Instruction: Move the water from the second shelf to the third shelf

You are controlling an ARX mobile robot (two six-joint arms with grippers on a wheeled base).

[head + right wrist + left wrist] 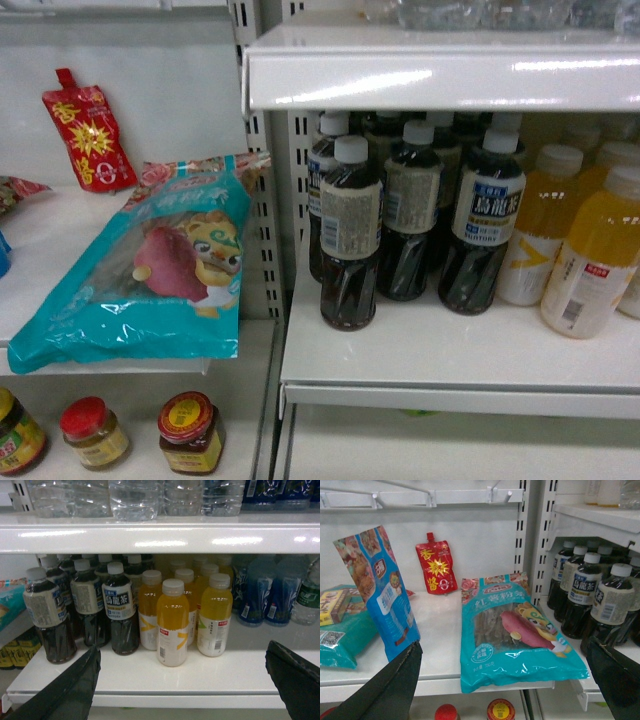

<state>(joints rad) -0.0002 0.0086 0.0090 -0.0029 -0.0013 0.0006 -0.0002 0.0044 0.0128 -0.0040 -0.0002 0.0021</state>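
Left claw [503, 647] is spread wide and holds nothing; a teal packet [515, 630] of sweet potato vermicelli lies straight ahead of it, and none of the task's things are within its reach. Right claw [183, 650] is spread just as wide and is empty too, level with the front lip of the drinks shelf [150, 680].

Ahead and to the left of this claw stand the dark tea bottles [117, 610]. Dead ahead are the yellow drink bottles [172, 622]. Further right come the blue-labelled bottles [255, 597]. At the far right, set back and cut by the frame edge, is what I take to be the water [308, 597], a clear bottle with a green band.

The main risk is the aim. The claw points at the yellow row, so a straight reach would close on the wrong drink. Swinging right with the fingers this wide could clip the front yellow bottle or the blue ones and topple them. The label is barely legible, so a mistaken pick is possible, all the more because other clear bottles [132, 500] stand on the shelf above [160, 537].
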